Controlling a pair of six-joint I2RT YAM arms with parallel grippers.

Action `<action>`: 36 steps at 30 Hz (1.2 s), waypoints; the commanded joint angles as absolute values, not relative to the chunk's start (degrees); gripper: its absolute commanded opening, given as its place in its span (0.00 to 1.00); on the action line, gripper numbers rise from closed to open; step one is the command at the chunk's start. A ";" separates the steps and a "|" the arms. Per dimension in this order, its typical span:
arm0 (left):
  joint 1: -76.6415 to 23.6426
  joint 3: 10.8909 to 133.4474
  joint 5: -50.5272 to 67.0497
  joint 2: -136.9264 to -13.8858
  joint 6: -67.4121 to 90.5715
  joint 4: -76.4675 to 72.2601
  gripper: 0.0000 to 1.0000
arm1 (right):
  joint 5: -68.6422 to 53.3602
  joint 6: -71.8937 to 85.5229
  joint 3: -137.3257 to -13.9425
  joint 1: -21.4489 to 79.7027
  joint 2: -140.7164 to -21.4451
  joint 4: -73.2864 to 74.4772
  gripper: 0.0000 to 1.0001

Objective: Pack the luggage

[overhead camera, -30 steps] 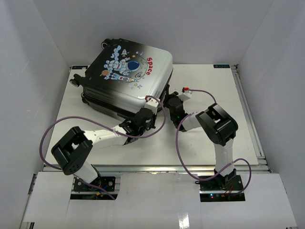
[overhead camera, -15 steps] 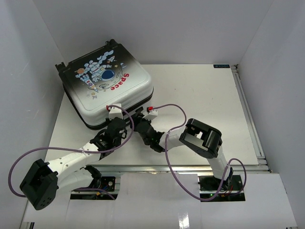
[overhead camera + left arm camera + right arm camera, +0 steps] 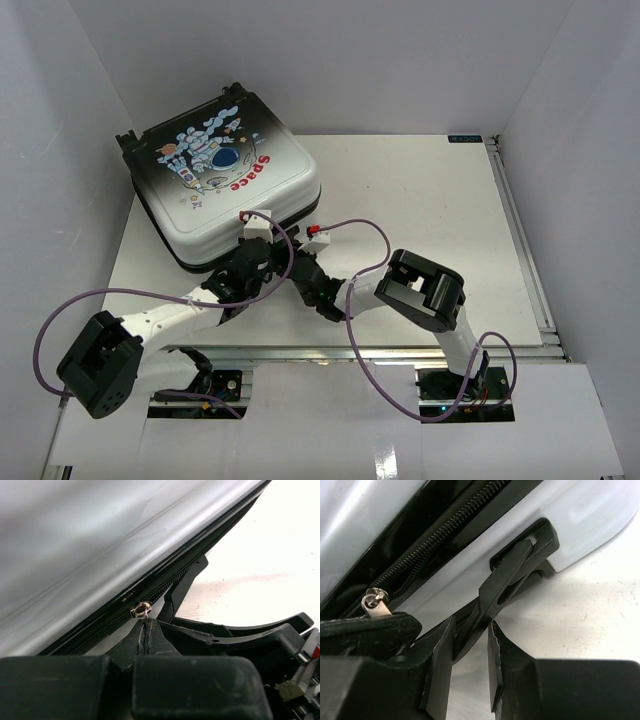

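Luggage [image 3: 225,180] lies print-up on the table [image 3: 430,200], in the upper left of the overhead view, shell halves together. Left gripper [image 3: 145,627] is fully closed, pinching the zipper pull [image 3: 142,610] at the near rim. Right gripper [image 3: 467,645] stands partly open. 1 black strut [image 3: 505,577] on the shell runs between its fingers, contact unclear.

Risks:
- Pull slips from the thin pinch if tugged off the zipper [image 3: 435,540] line.
- Unbraced case slides.
- The 2 crowded grippers collide.
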State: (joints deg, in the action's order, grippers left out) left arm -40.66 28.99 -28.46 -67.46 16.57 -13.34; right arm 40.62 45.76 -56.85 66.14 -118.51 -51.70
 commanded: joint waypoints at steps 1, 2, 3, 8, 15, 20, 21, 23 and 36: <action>-42.58 35.09 -25.64 -64.36 18.75 -21.86 0.00 | 22.02 37.45 -53.07 69.67 -118.62 -47.25 0.43; -42.33 35.14 -27.38 -63.91 19.16 -20.59 0.00 | 22.13 36.58 -52.37 69.12 -117.71 -46.85 0.50; -41.96 34.89 -28.57 -63.59 19.70 -19.55 0.00 | 22.46 35.94 -51.54 68.23 -116.48 -45.95 0.55; -39.34 33.82 -30.11 -61.37 21.12 -17.05 0.00 | 21.63 32.03 -46.83 62.06 -108.08 -41.34 0.73; -36.60 33.12 -30.17 -59.53 22.23 -15.14 0.00 | 16.45 24.34 -42.94 55.70 -97.78 -35.89 0.64; -34.22 32.09 -29.33 -57.54 22.90 -14.55 0.00 | 14.40 21.00 -43.18 47.41 -91.77 -30.79 0.08; -33.93 31.95 -29.28 -57.16 23.00 -14.31 0.00 | 13.41 20.67 -43.69 44.04 -91.43 -30.84 0.08; -33.20 31.73 -29.23 -56.31 23.03 -14.02 0.00 | 12.09 20.34 -46.84 38.90 -93.42 -30.45 0.08; -29.41 31.01 -42.49 -43.71 22.82 -7.04 0.00 | -12.65 25.81 -99.85 29.35 -135.57 -23.28 0.08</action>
State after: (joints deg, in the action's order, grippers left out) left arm -31.59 28.57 -27.45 -53.75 23.26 3.63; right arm -1.97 23.35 -83.46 26.43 -125.91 -28.91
